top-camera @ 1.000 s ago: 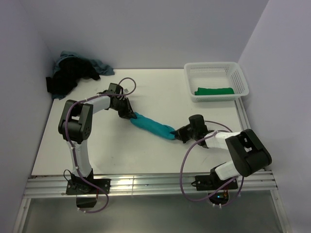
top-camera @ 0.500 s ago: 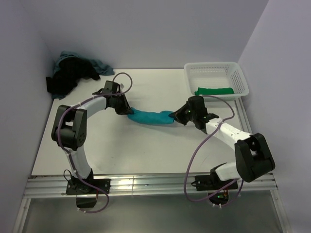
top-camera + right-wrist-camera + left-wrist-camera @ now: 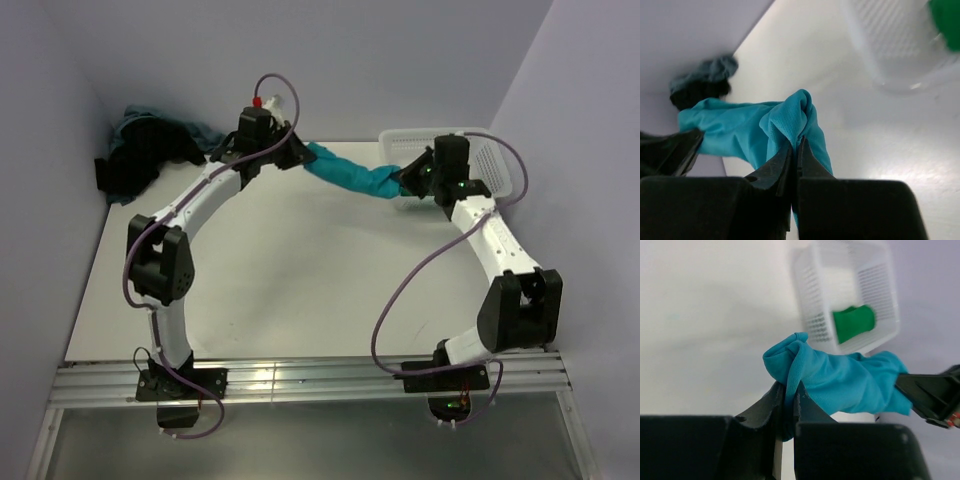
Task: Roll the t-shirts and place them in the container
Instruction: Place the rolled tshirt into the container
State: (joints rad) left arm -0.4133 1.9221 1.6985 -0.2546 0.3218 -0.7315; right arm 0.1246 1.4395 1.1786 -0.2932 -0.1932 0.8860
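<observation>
- A rolled teal t-shirt (image 3: pixel 350 175) hangs in the air over the far side of the white table (image 3: pixel 300 290), stretched like a sausage between 2 robot arms.
- The left gripper (image 3: pixel 790 390) is clamped on the roll's left end. Its 2 black fingers pinch a bunched fold of teal cloth, and almost no gap shows between them.
- The right gripper (image 3: pixel 795 146) is clamped on the opposite end, its fingers pressed together with a peak of fabric rising just above the tips.
- In the overhead view the roll slopes down from upper left to lower right, and its right end sits just in front of the near left corner of the white lattice basket (image 3: pixel 500 165).
- A rolled green t-shirt (image 3: pixel 854 323) lies inside that basket, as seen by the left wrist camera.
- A loose heap of black and dusty blue t-shirts (image 3: pixel 150 150) sits in the far left corner against the wall, well apart from the arms.
</observation>
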